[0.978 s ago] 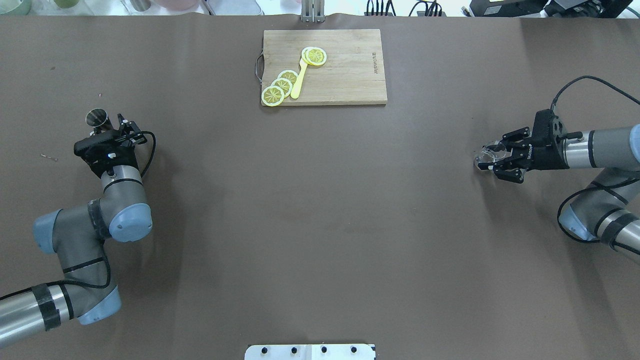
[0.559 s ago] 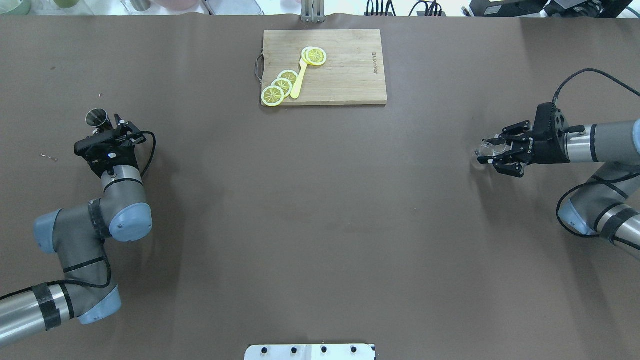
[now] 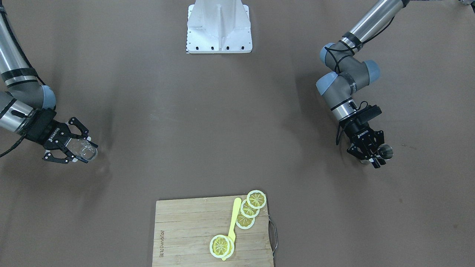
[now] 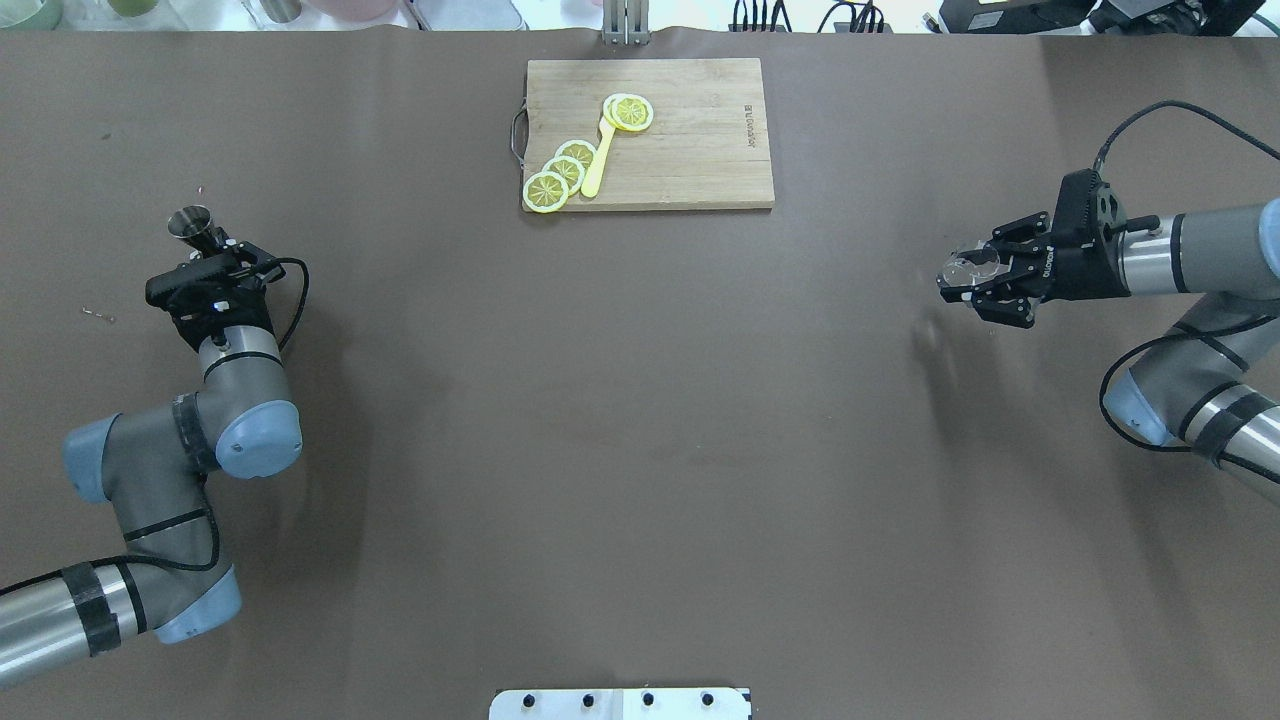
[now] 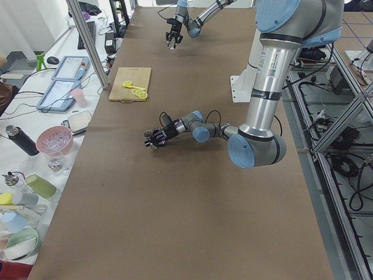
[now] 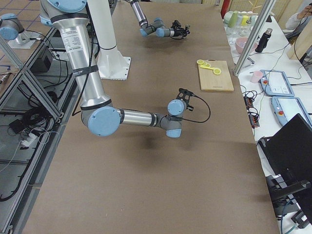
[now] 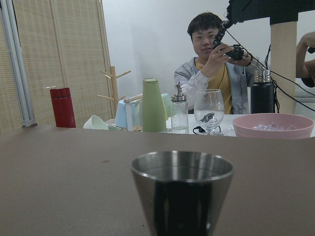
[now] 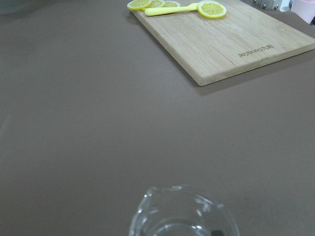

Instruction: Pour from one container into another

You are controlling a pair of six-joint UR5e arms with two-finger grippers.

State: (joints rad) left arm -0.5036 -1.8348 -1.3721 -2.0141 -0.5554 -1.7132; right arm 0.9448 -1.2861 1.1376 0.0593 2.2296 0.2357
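Observation:
A small steel cup (image 4: 190, 222) is held upright at the table's left side, with my left gripper (image 4: 210, 250) shut on its lower part. Seen from across the table, the same steel cup (image 3: 386, 151) sits at the tip of the left gripper (image 3: 374, 159). It fills the bottom of the left wrist view, the steel cup (image 7: 182, 191) with its mouth up. At the right side, my right gripper (image 4: 965, 282) is shut on a clear glass cup (image 4: 967, 268), held off the table. The glass cup (image 8: 182, 216) shows its rim in the right wrist view.
A wooden cutting board (image 4: 690, 150) lies at the far middle with lemon slices (image 4: 545, 191) and a yellow utensil (image 4: 597, 160) on it. The white robot base (image 3: 219, 26) is at the near edge. Bottles, bowls and a person are beyond the table's far edge.
The right gripper has risen and moved toward the far side with the glass cup. The left gripper has shifted slightly farther away with the steel cup.

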